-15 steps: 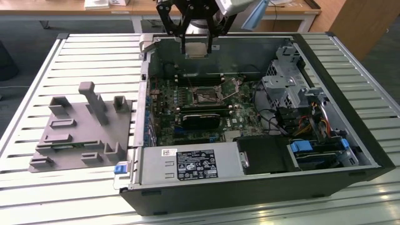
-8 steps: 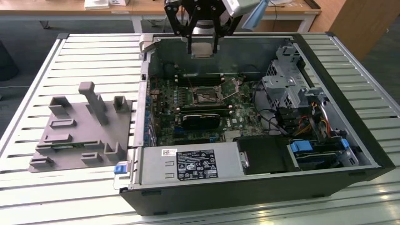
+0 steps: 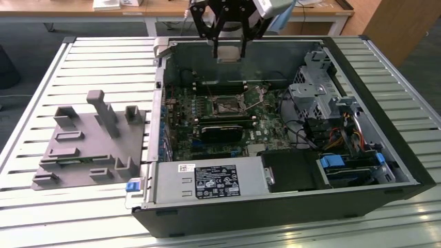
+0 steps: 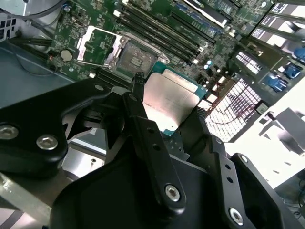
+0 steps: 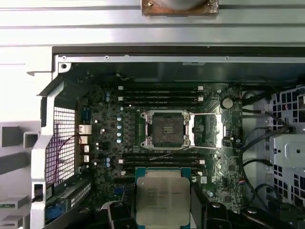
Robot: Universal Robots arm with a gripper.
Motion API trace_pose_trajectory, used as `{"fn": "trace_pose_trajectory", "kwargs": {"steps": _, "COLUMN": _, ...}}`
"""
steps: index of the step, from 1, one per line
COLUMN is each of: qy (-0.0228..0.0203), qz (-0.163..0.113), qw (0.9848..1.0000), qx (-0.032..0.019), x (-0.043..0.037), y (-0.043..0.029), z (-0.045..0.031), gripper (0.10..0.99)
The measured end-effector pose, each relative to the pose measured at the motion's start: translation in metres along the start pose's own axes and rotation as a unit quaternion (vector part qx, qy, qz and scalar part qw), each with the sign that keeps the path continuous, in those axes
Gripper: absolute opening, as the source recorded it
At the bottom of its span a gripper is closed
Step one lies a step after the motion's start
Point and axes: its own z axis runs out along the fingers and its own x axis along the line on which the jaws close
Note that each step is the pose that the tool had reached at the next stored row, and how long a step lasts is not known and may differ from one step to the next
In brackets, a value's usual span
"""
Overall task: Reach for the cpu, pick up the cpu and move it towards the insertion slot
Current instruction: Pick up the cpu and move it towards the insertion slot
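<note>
- The gripper (image 3: pixel 229 56) hangs above the open computer case (image 3: pixel 386 155), over the back part of the green motherboard (image 3: pixel 206 111) as the exterior view shows it.
- Its black fingers (image 4: pixel 143 124) are pinched on the cpu (image 4: pixel 169 102), which sits between them, off the board and clear of every surface below.
- In the second wrist view the chip's silvery top faces the camera, one finger pressed along one edge, the other finger (image 4: pixel 205 138) against the opposite edge; a teal rim shows at the chip's free edges.
- In the first wrist view the cpu (image 5: pixel 163 199) is held between the two dark fingertips (image 5: pixel 116 212), its metal lid up.
- The insertion slot (image 5: pixel 167 130) lies on the motherboard beyond the held chip, well apart from it, with its silvery frame swung open and the dark socket square bare.
- Long narrow memory slots (image 5: pixel 159 95) run on both sides of the insertion slot.
- In the exterior view the insertion slot (image 3: pixel 225 105) lies below the gripper, and a grey plastic fixture (image 3: pixel 86 144) rests on the slatted table (image 3: pixel 103 57) beside the computer case.
</note>
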Motion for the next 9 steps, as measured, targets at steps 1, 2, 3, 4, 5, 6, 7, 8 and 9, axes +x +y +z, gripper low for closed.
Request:
{"fn": "trace_pose_trajectory", "kwargs": {"steps": 1, "qy": 0.0, "qz": 0.0, "qw": 1.0, "qx": 0.0, "x": -0.0012, "y": 0.0011, "z": 0.0003, "gripper": 0.541}}
{"fn": "trace_pose_trajectory", "kwargs": {"steps": 2, "qy": 0.0, "qz": 0.001, "qw": 1.0, "qx": 0.0, "x": -0.002, "y": 0.0022, "z": 0.0007, "gripper": 0.541}}
{"fn": "trace_pose_trajectory", "kwargs": {"steps": 3, "qy": 0.0, "qz": 0.001, "qw": 1.0, "qx": 0.0, "x": -0.0024, "y": 0.003, "z": 0.0009, "gripper": 0.541}}
{"fn": "trace_pose_trajectory", "kwargs": {"steps": 4, "qy": 0.0, "qz": 0.001, "qw": 1.0, "qx": 0.0, "x": -0.0026, "y": 0.0035, "z": 0.0011, "gripper": 0.541}}
{"fn": "trace_pose_trajectory", "kwargs": {"steps": 5, "qy": -0.0001, "qz": 0.001, "qw": 1.0, "qx": 0.0, "x": -0.0026, "y": 0.0035, "z": 0.0011, "gripper": 0.541}}
{"fn": "trace_pose_trajectory", "kwargs": {"steps": 6, "qy": -0.0001, "qz": 0.001, "qw": 1.0, "qx": 0.0, "x": -0.0026, "y": 0.0035, "z": 0.0011, "gripper": 0.541}}
{"fn": "trace_pose_trajectory", "kwargs": {"steps": 7, "qy": 0.0, "qz": 0.001, "qw": 1.0, "qx": 0.0, "x": -0.0026, "y": 0.0035, "z": 0.0011, "gripper": 0.541}}
{"fn": "trace_pose_trajectory", "kwargs": {"steps": 8, "qy": -0.0001, "qz": 0.001, "qw": 1.0, "qx": 0.0, "x": -0.0026, "y": 0.0035, "z": 0.0011, "gripper": 0.541}}
{"fn": "trace_pose_trajectory", "kwargs": {"steps": 9, "qy": -0.0001, "qz": 0.001, "qw": 1.0, "qx": 0.0, "x": -0.0026, "y": 0.0035, "z": 0.0012, "gripper": 0.541}}
